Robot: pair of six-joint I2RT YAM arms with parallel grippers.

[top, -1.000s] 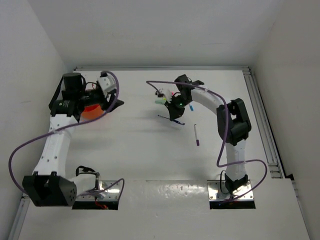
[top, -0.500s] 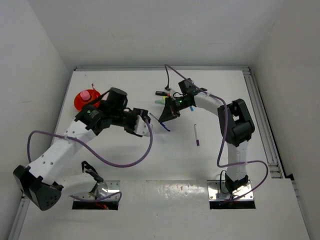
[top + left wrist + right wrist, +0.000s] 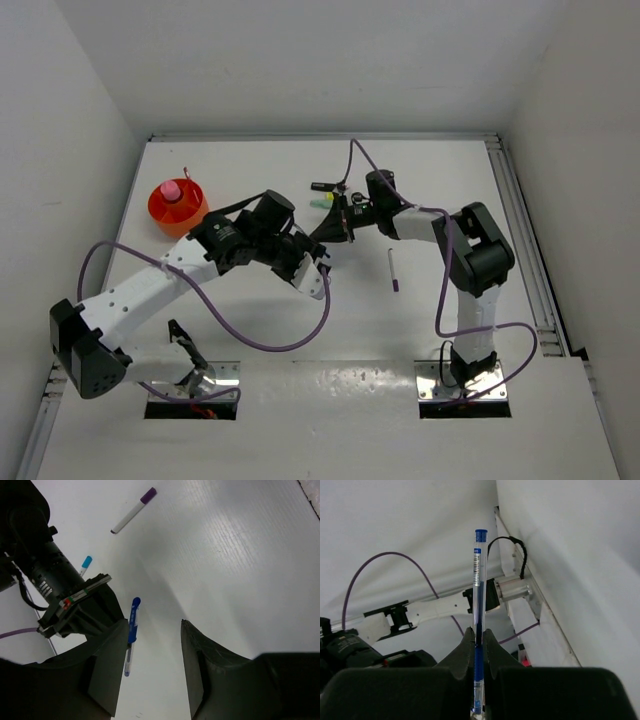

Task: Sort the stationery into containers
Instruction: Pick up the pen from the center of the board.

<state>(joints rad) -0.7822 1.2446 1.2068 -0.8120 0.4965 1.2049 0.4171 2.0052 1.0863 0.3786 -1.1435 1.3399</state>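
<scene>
Reading this as a handover mid-air: right gripper (image 3: 478, 632) is clamped hard on the clear-barrelled blue ballpoint pen (image 3: 478, 580), gripping it low on the barrel with most of the length sticking out past the fingertips.

Left gripper (image 3: 152, 630) is roughly half open with nothing in it. In its wrist view the blue pen sits in the gap, tight up against one finger and well off the other, so it's off-centre. Can't tell whether it's actually touching that finger.

Key geometry: in that view the pen's long axis runs roughly along the left fingers, not across the gap. Closing should catch the barrel, but I'd expect it to get pushed sideways first (the right jaws would resist that). Depth along the fingers isn't readable from these views.

The round orange plastic bowl (image 3: 160, 212) is at the far left of the white table (image 3: 420, 180) with a chunky pink item (image 3: 171, 188) in it. The left arm is clearly nearer to it, which fits passing the pen over.

On the table:
- white pen with purple tip (image 3: 393, 268), lying near the right arm
- small cluster incl. a green highlighter (image 3: 321, 203), just beyond the two grippers

Risk: right lets go before left has a firm hold, and the pen drops.
</scene>
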